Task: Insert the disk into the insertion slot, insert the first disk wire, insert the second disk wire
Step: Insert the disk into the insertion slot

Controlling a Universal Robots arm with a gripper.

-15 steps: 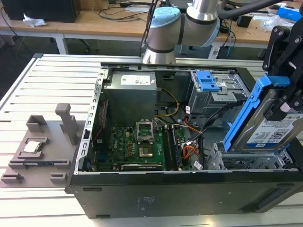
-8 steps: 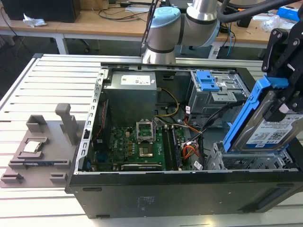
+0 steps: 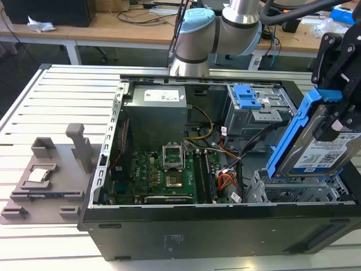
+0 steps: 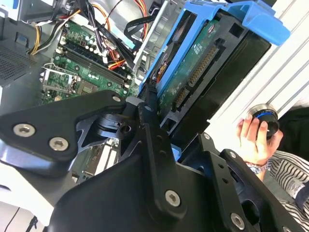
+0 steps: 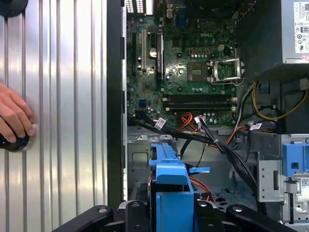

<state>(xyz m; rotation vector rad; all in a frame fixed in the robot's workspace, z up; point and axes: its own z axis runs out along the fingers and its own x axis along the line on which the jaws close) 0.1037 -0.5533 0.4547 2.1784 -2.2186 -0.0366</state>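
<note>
Hand is clamped on the disk, pinching it by the blue caddy frame. In the second wrist view the black fingers press against the caddy's edge.

The disk is off the counter and held steeply tilted, label side facing out, with one blue caddy end uppermost. It hangs directly over the insertion slot, the perforated silver cage in the corner of the open computer case at the exterior view's right. The disk's lower edge is close to the cage's open top; I cannot tell whether they touch. The disk is not seated.

Inside the case:
- A black cable bundle runs from the middle toward the cage.
- Orange and red wires lie loose beside the green motherboard.
- The grey bay with the blue latch stands behind the cage.

A grey fixture sits on the counter at the exterior view's left, right beside the case.

In the first wrist view, a person's fingers rest on a dark round knob on the slatted counter.
</note>
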